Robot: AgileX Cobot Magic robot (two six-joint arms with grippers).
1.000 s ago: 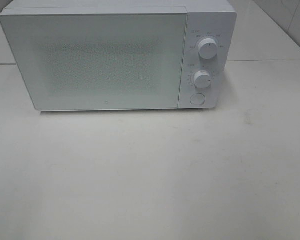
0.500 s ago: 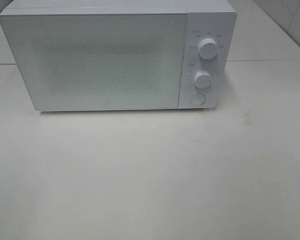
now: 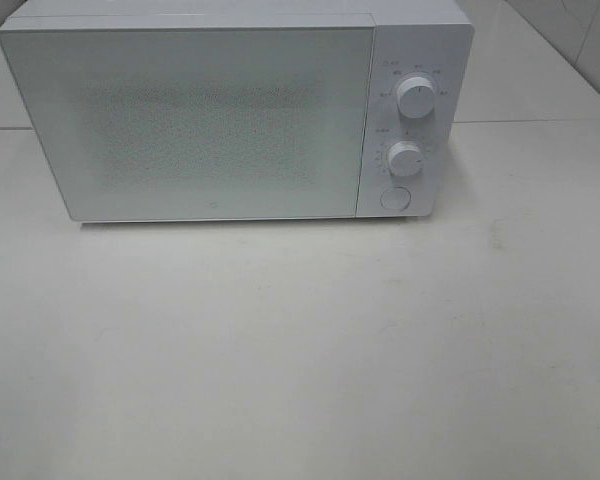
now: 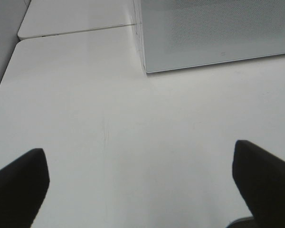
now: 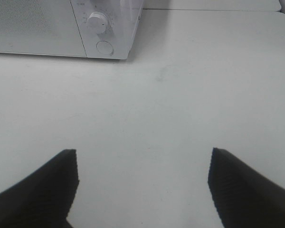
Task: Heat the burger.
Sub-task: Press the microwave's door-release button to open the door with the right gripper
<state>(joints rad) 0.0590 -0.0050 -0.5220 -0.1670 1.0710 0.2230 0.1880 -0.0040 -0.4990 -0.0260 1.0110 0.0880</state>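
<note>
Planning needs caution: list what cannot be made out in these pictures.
- Burger: in no view. The closed microwave door hides the inside in every view.
- Markings around the upper knob and lower knob: too small, exterior high view.
- Left gripper, right gripper: only dark tips show, the rest cut off by wrist-view edges.

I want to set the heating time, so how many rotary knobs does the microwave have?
2. The upper knob sits high on the microwave's panel, right of the door; the lower knob is just beneath it. The flat round button below is not a knob.
</note>
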